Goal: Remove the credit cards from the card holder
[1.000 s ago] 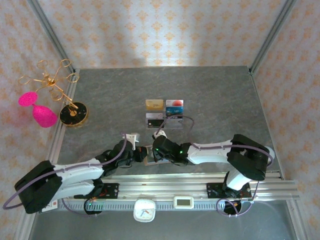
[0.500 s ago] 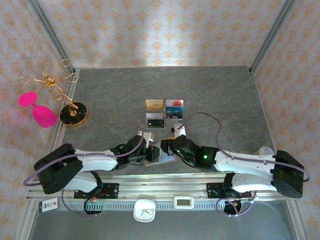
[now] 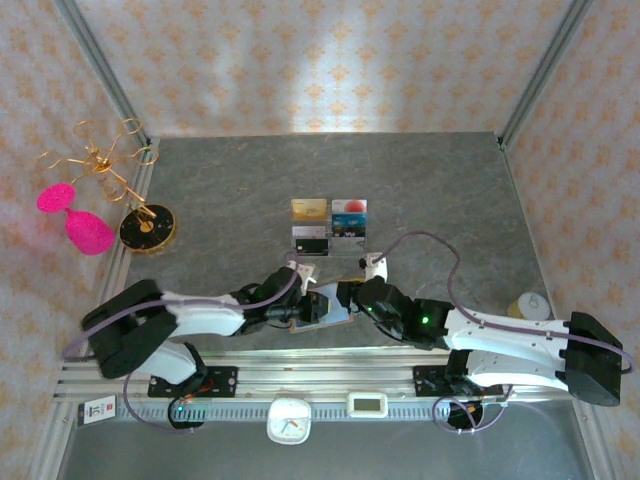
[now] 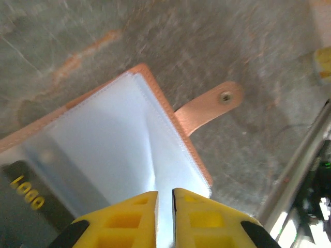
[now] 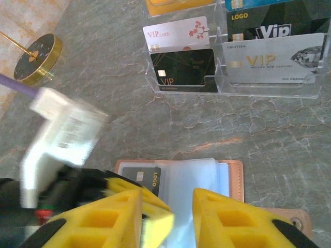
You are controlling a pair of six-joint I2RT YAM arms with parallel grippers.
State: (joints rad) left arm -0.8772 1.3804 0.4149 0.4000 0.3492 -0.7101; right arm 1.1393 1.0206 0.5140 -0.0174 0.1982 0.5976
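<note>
Slit between the left fingers (image 4: 147, 209) is thin, yellow tips almost together. A clear sleeve of the card holder (image 4: 119, 139) shows through that slit and lies beyond the tips. Gap between the right fingers (image 5: 126, 209) is wide. They grip nothing, and one yellow tip of the left pair shows between them, over the holder's sleeves.

Holder lies open on the desk (image 3: 440, 190), sleeves up, close to the front edge between the two arms. Its snap tab (image 4: 207, 106) sticks out flat on the desk to one side. One dark credit card (image 5: 142, 178) marked LOGO in gold sits in a sleeve at the left end, as the right wrist sees it.

Acrylic stand (image 5: 232, 67) is well behind the holder, more cards in its tiers. Gold rack on a round black base (image 3: 147, 228) stands at the desk's left edge.
</note>
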